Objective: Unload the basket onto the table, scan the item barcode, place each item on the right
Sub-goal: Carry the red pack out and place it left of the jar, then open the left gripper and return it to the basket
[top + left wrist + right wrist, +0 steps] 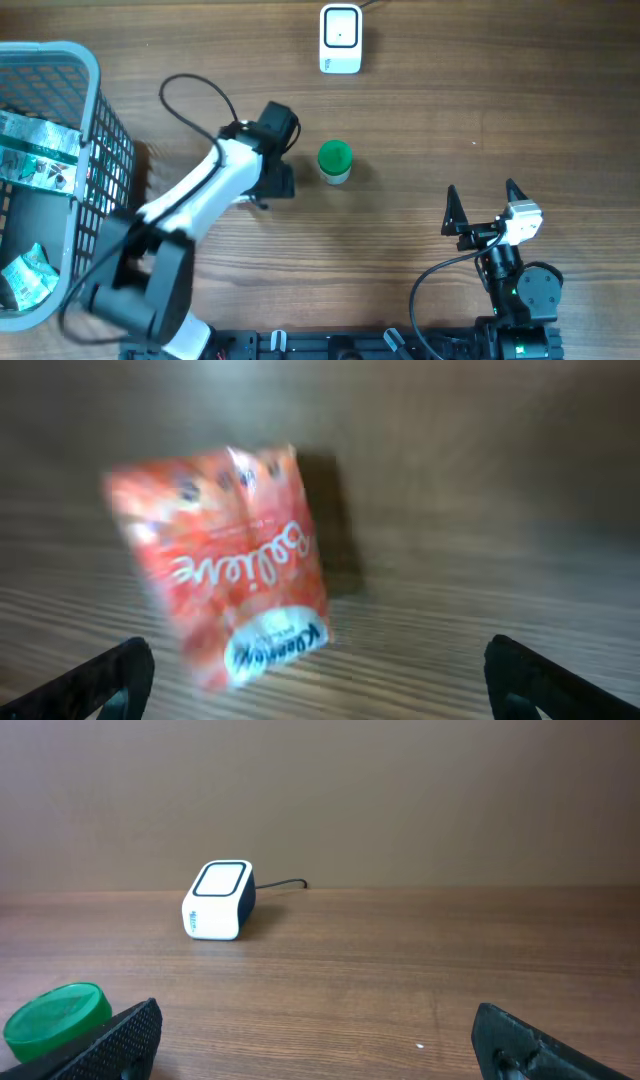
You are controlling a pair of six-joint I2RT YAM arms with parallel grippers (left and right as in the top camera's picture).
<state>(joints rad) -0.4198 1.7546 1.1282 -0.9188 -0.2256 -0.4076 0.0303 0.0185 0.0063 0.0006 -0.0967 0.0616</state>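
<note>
1. On the robot's side of the scanner (340,38) and somewhat to its left, the left gripper (318,672) hung low over the table (400,250), jaws spread wide and clamping nothing
2. Its wrist view gave us the red packet (235,565): blurred, tilted, out on the wood ahead of the jaws and touching neither one. Whether it stood on edge or leaned over, the blur would not say
3. From overhead that packet was hidden beneath the left arm (200,185), so its spot relative to the scanner could only be placed as close by that gripper
4. Straight toward the robot from the scanner, a green-capped jar (335,162) stood upright, apart from both grippers
5. Well off to the scanner's right and nearer the robot, the right gripper (483,202) sat released and empty, looking across bare wood at the scanner's face
6. Far to the scanner's left, the basket (95,110) held more packets (30,160)
7. My read: nothing was being shown to the scanner, so the work sat at the grasping stage
8. The next move called for closing squarely on the packet, lifting it and carrying it up to the scanner with the barcode side turned to the window; which side that was could not be made out
</note>
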